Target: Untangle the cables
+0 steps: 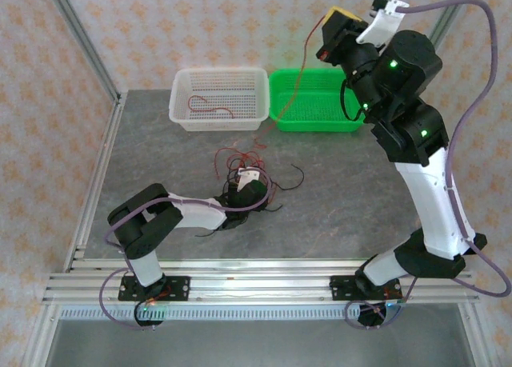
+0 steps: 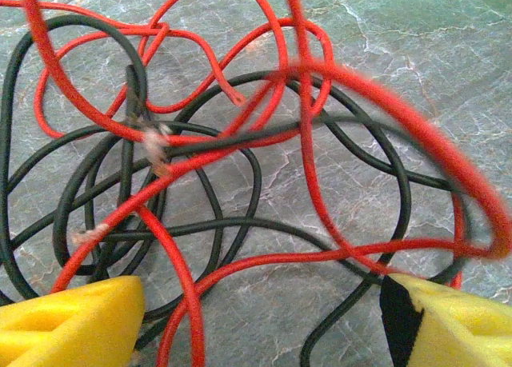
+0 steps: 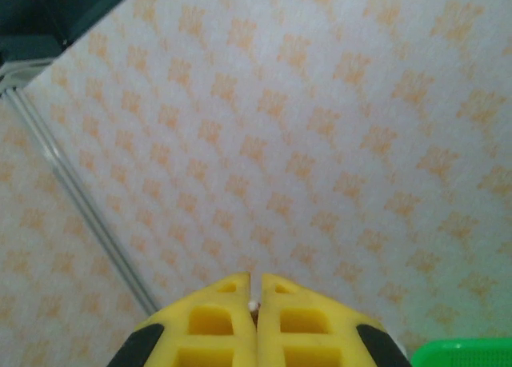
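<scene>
Top external view: the left arm lies low, reaching from its base at 7 o'clock toward the table (image 1: 144,143) centre. The left gripper (image 1: 242,193) points down onto the tangle of cables (image 1: 254,161), which spreads from it toward 12 and 3 o'clock. The right arm rears tall from 5 o'clock, wrist cocked back at 1 o'clock. The right gripper (image 1: 330,33) is high above the green basket (image 1: 320,123). A hanging red cable (image 1: 298,77) runs from its tips down past that basket's left edge toward the tangle. White basket (image 1: 184,115) at 11 o'clock holds another red strand (image 1: 206,105).

Left wrist view: the left gripper (image 2: 264,311) is released, with yellow fingers (image 2: 76,319) spread wide at 7 and 5 o'clock. Red and black loops of the cables (image 2: 240,143) lie between and beyond them on the grey surface. Contact with the fingers: cannot tell.

Right wrist view: the right gripper (image 3: 256,291) is clenched, tips pressed together at 6 o'clock, aimed at the patterned wall (image 3: 320,127). A small pale speck is nipped between them. Corner of the green basket (image 3: 464,355) at 5 o'clock.
</scene>
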